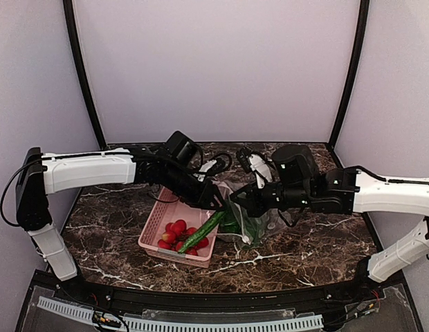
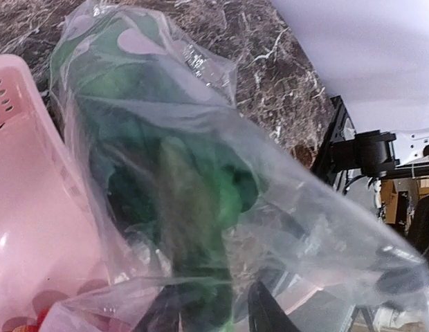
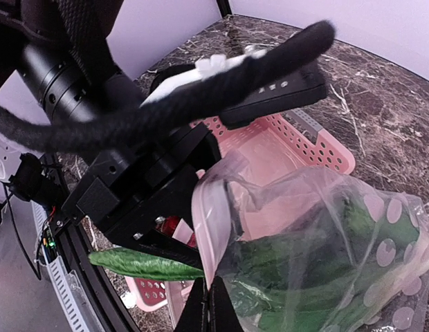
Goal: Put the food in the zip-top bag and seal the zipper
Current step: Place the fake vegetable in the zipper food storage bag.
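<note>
The clear zip-top bag (image 1: pixel 254 223) lies right of the pink basket, with leafy green toy vegetables (image 3: pixel 304 266) inside. My right gripper (image 3: pixel 213 304) is shut on the bag's mouth edge and pinches the pale zipper strip (image 3: pixel 214 221), holding the mouth up. It shows in the top view (image 1: pixel 236 202) too. My left gripper (image 1: pixel 213 200) is at the mouth, shut on a long green cucumber (image 1: pixel 201 235) that slants from the basket towards the bag. In the left wrist view the cucumber (image 2: pixel 190 228) runs out from my left gripper (image 2: pixel 214 315) into the bag (image 2: pixel 131 62), blurred through the plastic.
The pink slatted basket (image 1: pixel 156 228) stands left of the bag and holds several small red toy fruits (image 1: pixel 174 232). Its wall shows in the left wrist view (image 2: pixel 28 194). The dark marble table (image 1: pixel 304 242) ends at a black front edge. Both arms meet over the middle.
</note>
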Robot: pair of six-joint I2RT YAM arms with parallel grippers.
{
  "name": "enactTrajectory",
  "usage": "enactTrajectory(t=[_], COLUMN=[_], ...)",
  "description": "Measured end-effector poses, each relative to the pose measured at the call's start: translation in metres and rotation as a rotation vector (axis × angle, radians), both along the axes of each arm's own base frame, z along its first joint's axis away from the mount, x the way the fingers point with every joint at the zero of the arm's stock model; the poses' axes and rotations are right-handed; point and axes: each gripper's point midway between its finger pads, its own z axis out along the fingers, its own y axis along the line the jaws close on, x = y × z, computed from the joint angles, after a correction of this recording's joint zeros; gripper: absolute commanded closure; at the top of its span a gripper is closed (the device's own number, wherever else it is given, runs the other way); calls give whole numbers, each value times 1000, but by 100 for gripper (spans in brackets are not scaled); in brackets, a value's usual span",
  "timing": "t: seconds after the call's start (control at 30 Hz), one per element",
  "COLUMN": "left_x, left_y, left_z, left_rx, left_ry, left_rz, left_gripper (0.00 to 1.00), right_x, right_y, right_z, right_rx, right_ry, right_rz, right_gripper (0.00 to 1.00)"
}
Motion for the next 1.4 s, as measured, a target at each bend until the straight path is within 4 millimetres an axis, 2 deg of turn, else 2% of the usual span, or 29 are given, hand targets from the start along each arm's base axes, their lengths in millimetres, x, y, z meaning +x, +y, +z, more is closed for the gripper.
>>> enactTrajectory(t=[0.13, 0.27, 0.37, 0.57, 0.63, 0.7, 0.8, 0.93, 1.03, 1.1, 1.27, 1.4], left_x=[-2, -6, -11, -29, -37, -49, -59, -73, -78, -79, -73, -71], left_y=[10, 20, 26, 46, 59, 75, 91, 112, 123, 124, 118, 114], left_z=[-21, -29, -15, 44, 55, 55, 42, 0, -24, -28, -19, -20], left_rx=[57, 87, 70, -42, -68, -83, -80, -24, 14, 15, -31, -40], left_ry=[-6, -19, -53, -156, -174, -172, -143, -47, 14, 30, 22, 29], left_rz=[3, 2, 2, 22, 38, 63, 98, 164, 207, 228, 247, 242], left_gripper=[42, 33, 30, 22, 19, 18, 18, 19, 27, 33, 45, 47], right_x=[6, 11, 13, 15, 16, 16, 16, 16, 17, 16, 15, 15], right_y=[-5, -7, -8, -8, -8, -8, -7, -5, -4, -3, -2, -2], right_z=[-4, -4, -5, -8, -9, -9, -10, -12, -12, -12, -11, -11], right_rx=[3, 11, 13, 11, 10, 10, 10, 6, 6, 7, 9, 11], right_ry=[21, 33, 40, 46, 48, 49, 51, 55, 57, 59, 62, 65], right_rz=[-66, -111, -128, -144, -147, -148, -149, -147, -143, -140, -135, -136], right_gripper=[100, 100, 100, 100, 100, 100, 100, 100, 100, 100, 100, 100])
